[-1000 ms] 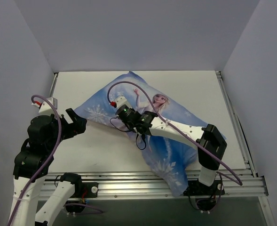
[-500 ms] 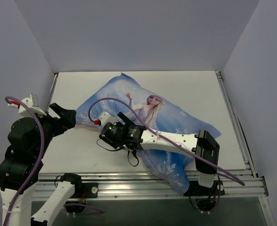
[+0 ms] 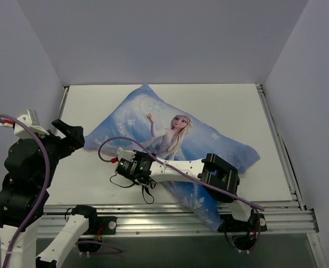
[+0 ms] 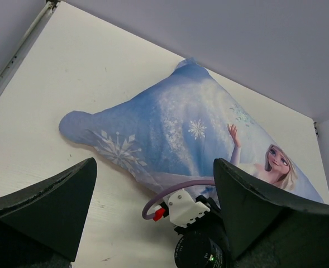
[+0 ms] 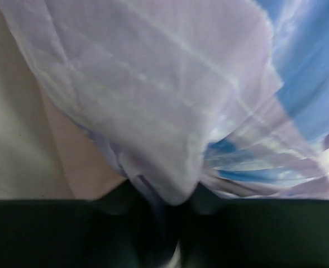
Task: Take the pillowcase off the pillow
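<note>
The pillowcase [image 3: 172, 125], blue with a blonde princess and snowflakes, lies slantwise across the table and bulges as if filled. The white pillow is hidden inside it. My right gripper [image 3: 135, 167] sits low at the case's near left edge. In the right wrist view it [image 5: 172, 204] is shut on a bunched fold of pale lilac and blue pillowcase fabric [image 5: 170, 111]. My left gripper [image 3: 69, 134] is open and empty, held above the table's left side, apart from the case's left corner [image 4: 75, 121]. In the left wrist view it [image 4: 153, 215] frames the right wrist.
The white table [image 3: 231, 100] has a metal rail [image 3: 276, 139] along its right side and an aluminium frame [image 3: 170, 223] at the near edge. The case's near corner [image 3: 206, 215] hangs over that frame. Grey walls stand on three sides. A purple cable [image 3: 170, 162] loops over the right arm.
My right gripper has moved left and nearer with the fabric in it, and the case has shifted and turned with it. My left arm has drawn back to the left.
</note>
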Controlling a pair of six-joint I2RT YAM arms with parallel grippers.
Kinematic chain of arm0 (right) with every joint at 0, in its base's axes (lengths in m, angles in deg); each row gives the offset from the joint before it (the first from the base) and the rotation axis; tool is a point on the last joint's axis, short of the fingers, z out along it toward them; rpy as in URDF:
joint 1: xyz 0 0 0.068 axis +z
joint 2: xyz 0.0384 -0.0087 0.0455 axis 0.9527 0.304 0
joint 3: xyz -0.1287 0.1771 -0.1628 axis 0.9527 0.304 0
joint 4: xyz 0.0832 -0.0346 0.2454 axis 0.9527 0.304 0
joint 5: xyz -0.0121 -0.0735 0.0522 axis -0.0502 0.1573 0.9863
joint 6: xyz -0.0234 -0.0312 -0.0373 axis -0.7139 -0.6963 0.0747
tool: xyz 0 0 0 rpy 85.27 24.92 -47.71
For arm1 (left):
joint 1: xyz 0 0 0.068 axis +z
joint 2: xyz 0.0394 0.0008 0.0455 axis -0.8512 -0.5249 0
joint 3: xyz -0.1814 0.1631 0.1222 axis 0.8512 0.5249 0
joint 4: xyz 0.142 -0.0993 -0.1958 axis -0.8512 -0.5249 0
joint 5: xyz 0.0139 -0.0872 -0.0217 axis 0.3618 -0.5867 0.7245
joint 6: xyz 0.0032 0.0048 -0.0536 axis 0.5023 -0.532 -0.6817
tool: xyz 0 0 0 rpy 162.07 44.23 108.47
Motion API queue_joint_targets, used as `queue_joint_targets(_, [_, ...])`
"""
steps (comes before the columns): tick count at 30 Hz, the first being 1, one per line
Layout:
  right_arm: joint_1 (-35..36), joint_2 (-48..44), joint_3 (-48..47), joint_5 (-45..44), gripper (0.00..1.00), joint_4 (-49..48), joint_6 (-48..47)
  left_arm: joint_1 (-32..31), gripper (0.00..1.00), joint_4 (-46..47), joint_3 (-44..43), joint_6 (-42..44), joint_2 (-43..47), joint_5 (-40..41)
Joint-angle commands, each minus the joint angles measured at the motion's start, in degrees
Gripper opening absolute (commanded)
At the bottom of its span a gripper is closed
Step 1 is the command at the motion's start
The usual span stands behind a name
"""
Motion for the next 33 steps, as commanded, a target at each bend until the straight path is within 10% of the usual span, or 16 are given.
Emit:
queue_joint_targets(1, [-1.0, -2.1, -5.3, 4.0, 0.06, 0.9, -1.6, -0.3, 0.94, 3.1, -3.8, 2.6, -0.7, 2.7])
queue_joint_targets(7, [-5.1, -7.2, -29.0, 32.7, 0.0, 11.9, -0.7, -0.4, 0.94, 3.1, -7.9, 3.6, -1.2, 3.8])
queue_joint_targets(13, [-8.0, -8.0, -50.5, 41.4, 0.0, 20.8, -0.3, -0.9, 0.94, 3.4, -13.1, 5.1, -2.2, 3.0])
queue_joint_targets(23, [-35.9, -16.1, -26.6, 69.2, 0.01, -0.1, 26.7, -1.6, 0.94, 3.0, -11.0, 6.6, -4.0, -2.6])
queue_joint_targets(28, [-45.2, -7.4, -22.5, 77.3, 0.59, -2.2, 29.8, -1.7, 0.94, 1.7, -6.4, 6.5, -6.4, -7.4])
queue_joint_targets(33, [-45.5, -4.8, -28.0, 69.9, 0.82, 2.7, 25.0, -1.6, 0.94, 2.8, -0.6, 4.2, -7.7, -11.2])
